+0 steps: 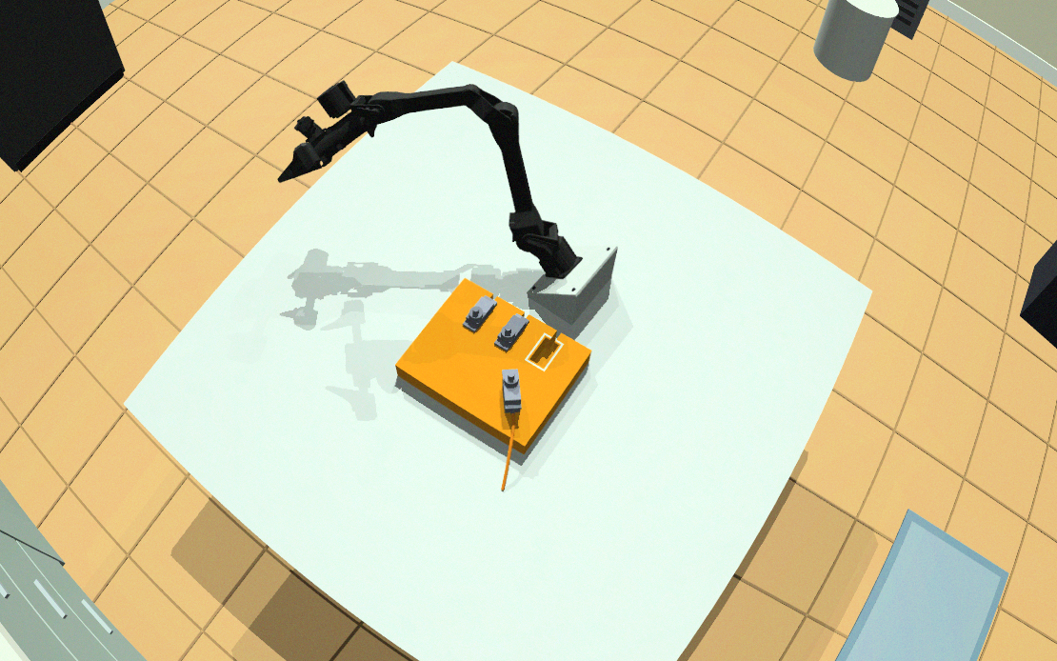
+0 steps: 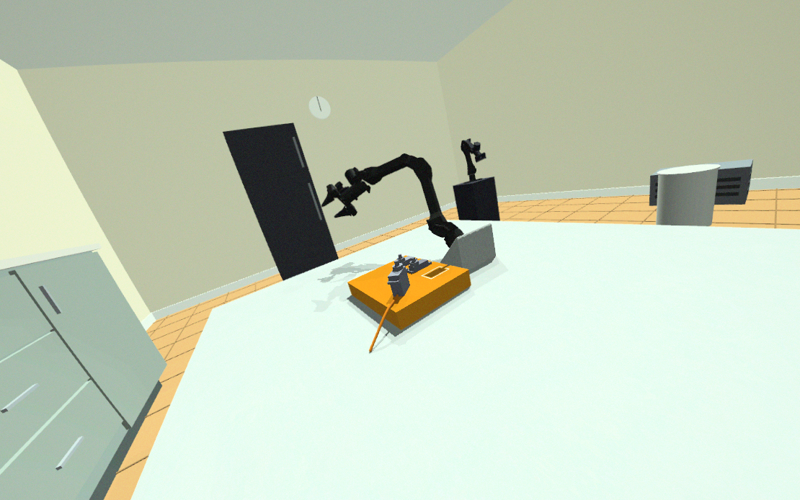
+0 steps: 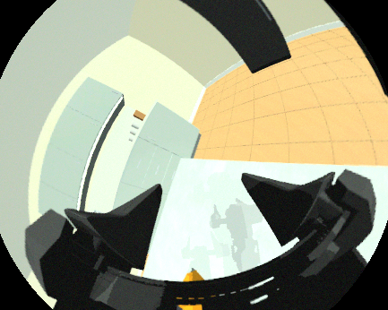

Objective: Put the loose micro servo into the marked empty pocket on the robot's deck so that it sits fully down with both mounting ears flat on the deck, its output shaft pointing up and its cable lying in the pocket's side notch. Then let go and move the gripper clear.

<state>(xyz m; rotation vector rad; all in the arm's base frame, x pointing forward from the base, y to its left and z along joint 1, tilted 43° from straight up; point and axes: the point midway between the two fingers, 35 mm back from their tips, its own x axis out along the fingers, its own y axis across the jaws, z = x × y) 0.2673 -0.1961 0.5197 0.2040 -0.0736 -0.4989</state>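
Note:
The loose grey micro servo [image 1: 510, 393] [image 2: 398, 283] stands on the orange deck [image 1: 442, 357] [image 2: 431, 301], near its front corner, with its output shaft up. Its orange cable [image 1: 508, 459] [image 2: 381, 327] runs out over the deck's edge. The marked pocket [image 1: 546, 350] [image 2: 434, 272] is empty inside its white outline, with a side notch toward the arm's base. My gripper [image 1: 289, 173] [image 2: 330, 210] [image 3: 202, 183] is open and empty, high above the table and well away from the servo. In the wrist view the servo and pocket are hidden; only a bit of deck shows.
Two seated servos [image 1: 480, 313] [image 1: 511, 331] stand in a row beside the pocket. The grey wedge-shaped arm base [image 1: 572, 303] [image 2: 476, 247] rises just behind the deck. The white table [image 1: 680, 410] [image 2: 546, 347] carries them all. The arm arches high above the table.

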